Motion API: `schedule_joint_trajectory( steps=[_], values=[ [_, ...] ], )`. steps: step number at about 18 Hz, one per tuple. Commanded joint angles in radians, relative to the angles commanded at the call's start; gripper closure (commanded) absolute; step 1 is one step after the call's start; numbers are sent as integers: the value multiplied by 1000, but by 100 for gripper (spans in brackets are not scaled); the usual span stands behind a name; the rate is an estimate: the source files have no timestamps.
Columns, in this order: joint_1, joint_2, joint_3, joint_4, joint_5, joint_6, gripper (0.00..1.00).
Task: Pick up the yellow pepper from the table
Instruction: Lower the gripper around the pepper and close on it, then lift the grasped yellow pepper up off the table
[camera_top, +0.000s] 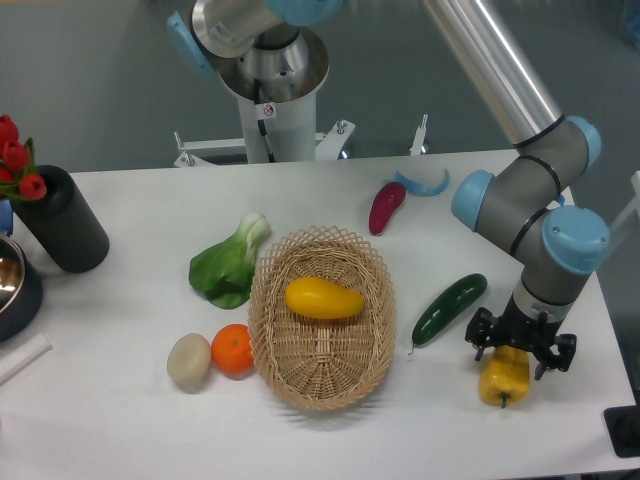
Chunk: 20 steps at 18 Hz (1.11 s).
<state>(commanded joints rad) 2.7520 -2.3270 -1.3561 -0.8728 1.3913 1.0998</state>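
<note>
On the left edge of the white counter (130, 420) stands a black cylinder (62, 220) with red flowers (15, 160). Further right lie a pale round vegetable (188, 360), touching an orange (233, 350), and a green bok choy (228, 262). The wicker basket (322, 375) holds a smooth yellow fruit (322, 298). Then come a dark red pepper (386, 207) and a cucumber (449, 308). Near the right edge, the hand (522, 349) is directly over the yellow pepper (504, 379), fingers apart on both sides; contact cannot be judged.
</note>
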Motion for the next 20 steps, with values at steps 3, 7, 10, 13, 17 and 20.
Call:
schedule_joint_trajectory(
  steps=[3,7,10,13,17,20],
  values=[
    [-2,-9,9,0,0,-6,32],
    [-2,-8,11,0,-2,-5,88],
    [0,34,-3,-3,-9,-21,98],
    [2,83,-12,-12,0,-113,97],
    [0,135,-15,-52,2,-107,97],
    [-2,184,-28,-90,2,-98,96]
  ],
)
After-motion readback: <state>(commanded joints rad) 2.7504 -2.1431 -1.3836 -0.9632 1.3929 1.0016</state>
